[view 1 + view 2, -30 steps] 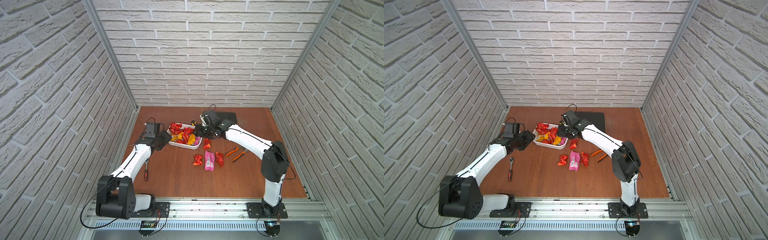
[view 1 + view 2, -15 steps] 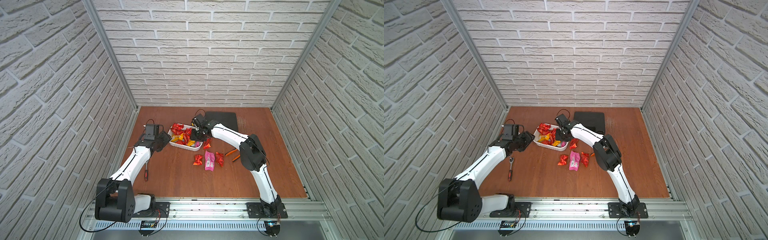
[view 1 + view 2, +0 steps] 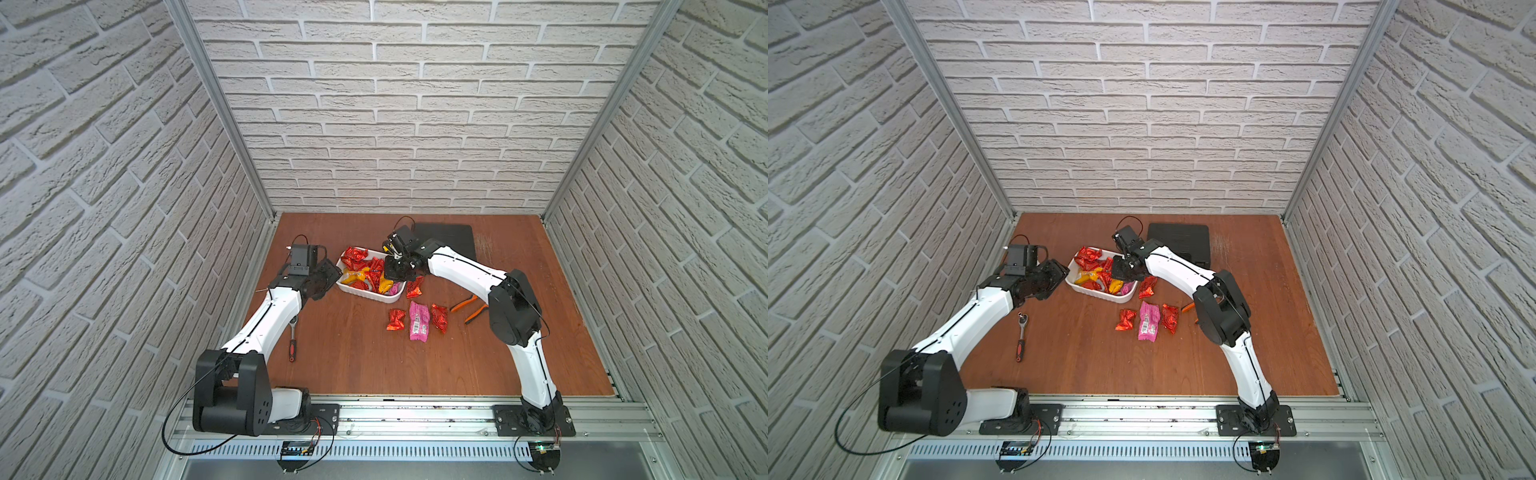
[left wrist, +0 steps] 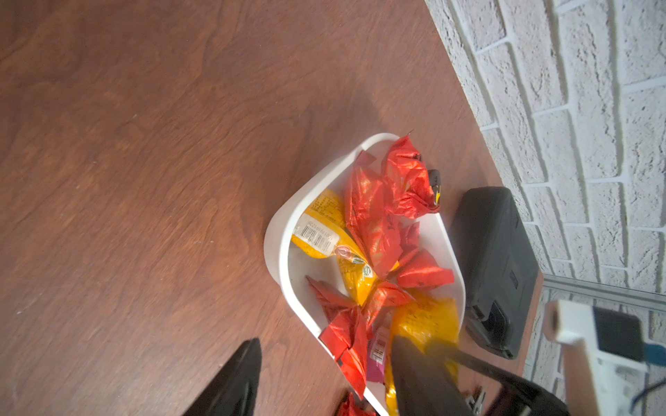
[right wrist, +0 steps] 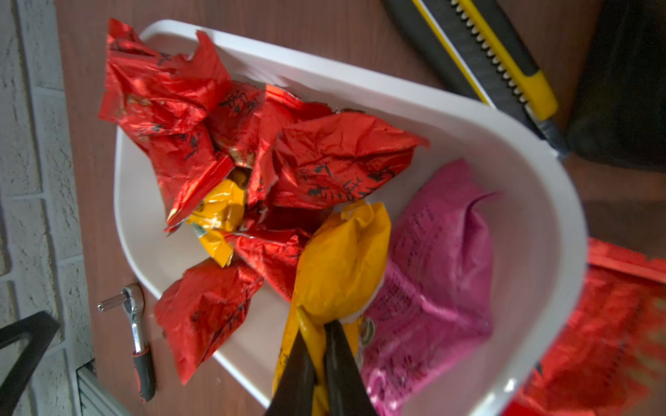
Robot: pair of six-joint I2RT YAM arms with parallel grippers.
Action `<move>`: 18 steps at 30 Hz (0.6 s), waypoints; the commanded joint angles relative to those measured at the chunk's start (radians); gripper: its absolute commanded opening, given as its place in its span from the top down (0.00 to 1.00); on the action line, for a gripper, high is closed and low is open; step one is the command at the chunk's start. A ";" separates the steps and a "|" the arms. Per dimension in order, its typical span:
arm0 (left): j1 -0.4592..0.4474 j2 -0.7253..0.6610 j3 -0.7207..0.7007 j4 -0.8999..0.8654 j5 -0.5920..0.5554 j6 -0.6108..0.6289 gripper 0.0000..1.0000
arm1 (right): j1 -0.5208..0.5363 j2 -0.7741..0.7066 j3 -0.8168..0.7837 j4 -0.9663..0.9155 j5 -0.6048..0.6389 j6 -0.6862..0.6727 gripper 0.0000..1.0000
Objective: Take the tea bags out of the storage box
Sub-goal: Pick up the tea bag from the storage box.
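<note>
The tea bags (image 3: 365, 272) are mostly heaped in the storage box (image 3: 371, 294), a white tub; four others (image 3: 419, 322) are laid on the table just beside the box, on its side towards the arm bases. The left gripper (image 4: 324, 354) is held at one end of the box with jaws spread, both fingers outside the box and well above the table. The right gripper (image 5: 319, 329) is lowered into the opposite end, its jaws pressed together on a fold of a yellow tea bag (image 5: 342, 263). The grasp of one sachet is judged to be the step in hand, with most of the emptying left. A lift clear of the box's rim is called for next, then a carry to the bags beside the box, without neighbours being dragged along.
</note>
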 commanded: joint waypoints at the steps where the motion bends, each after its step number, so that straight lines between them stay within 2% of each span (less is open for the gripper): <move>1: 0.004 -0.006 0.022 0.009 -0.017 0.009 0.38 | 0.004 -0.133 -0.049 0.021 0.013 0.013 0.92; 10: -0.004 -0.023 0.025 -0.006 -0.011 0.055 0.41 | -0.018 -0.357 -0.236 0.051 -0.015 -0.053 0.94; 14: -0.015 -0.027 0.024 -0.007 0.002 0.082 0.41 | -0.080 -0.516 -0.453 0.145 -0.054 -0.095 0.97; 18: -0.032 -0.024 0.024 -0.006 0.022 0.096 0.41 | -0.174 -0.648 -0.692 0.323 -0.123 -0.058 0.97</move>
